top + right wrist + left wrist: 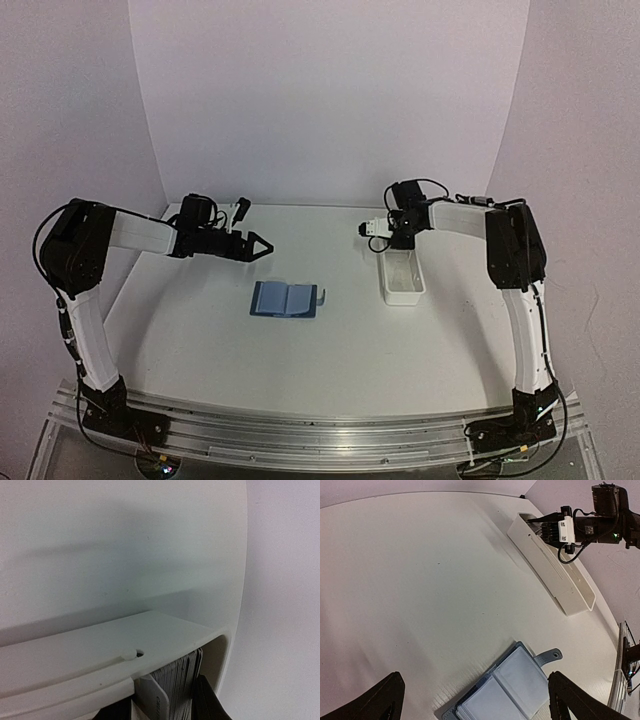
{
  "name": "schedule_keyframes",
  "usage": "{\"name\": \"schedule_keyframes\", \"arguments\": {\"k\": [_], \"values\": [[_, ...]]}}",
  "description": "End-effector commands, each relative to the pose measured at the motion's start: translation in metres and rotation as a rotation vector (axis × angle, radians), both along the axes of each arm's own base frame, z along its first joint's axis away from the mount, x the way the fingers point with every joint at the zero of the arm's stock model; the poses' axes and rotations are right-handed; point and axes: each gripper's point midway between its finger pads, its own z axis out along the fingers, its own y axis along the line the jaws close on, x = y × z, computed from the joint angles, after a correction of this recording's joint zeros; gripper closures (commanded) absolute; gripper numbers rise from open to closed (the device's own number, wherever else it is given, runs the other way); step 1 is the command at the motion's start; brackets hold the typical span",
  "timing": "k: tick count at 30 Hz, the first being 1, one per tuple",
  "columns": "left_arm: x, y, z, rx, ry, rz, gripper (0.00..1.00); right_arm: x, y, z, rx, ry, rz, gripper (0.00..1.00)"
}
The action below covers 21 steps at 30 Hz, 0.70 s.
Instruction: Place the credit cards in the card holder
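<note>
Left jaws gape empty near the card holder. Right jaws straddle the stacked credit cards, closure unclear; I risk lifting several.

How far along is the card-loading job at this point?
Done: the dark-blue folding card holder lies open, sleeves apparently empty. In hand: the right gripper is down in the long white tray at the stack of grey cards; left gripper hovers open. Left: every card.
</note>
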Motion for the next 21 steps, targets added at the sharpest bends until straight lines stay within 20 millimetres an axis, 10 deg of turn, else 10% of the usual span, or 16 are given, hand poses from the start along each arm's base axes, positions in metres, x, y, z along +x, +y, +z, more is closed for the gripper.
{"name": "schedule_keyframes", "arguments": {"k": [1, 21], "values": [[0.006, -0.003, 0.021, -0.039, -0.044, -0.009, 0.01, 0.000, 0.008, 0.044, 0.060, -0.032, 0.005, 0.85], [0.006, -0.002, 0.021, -0.038, -0.050, -0.005, 0.00, 0.009, 0.007, 0.056, 0.060, -0.068, -0.017, 0.81]]}}
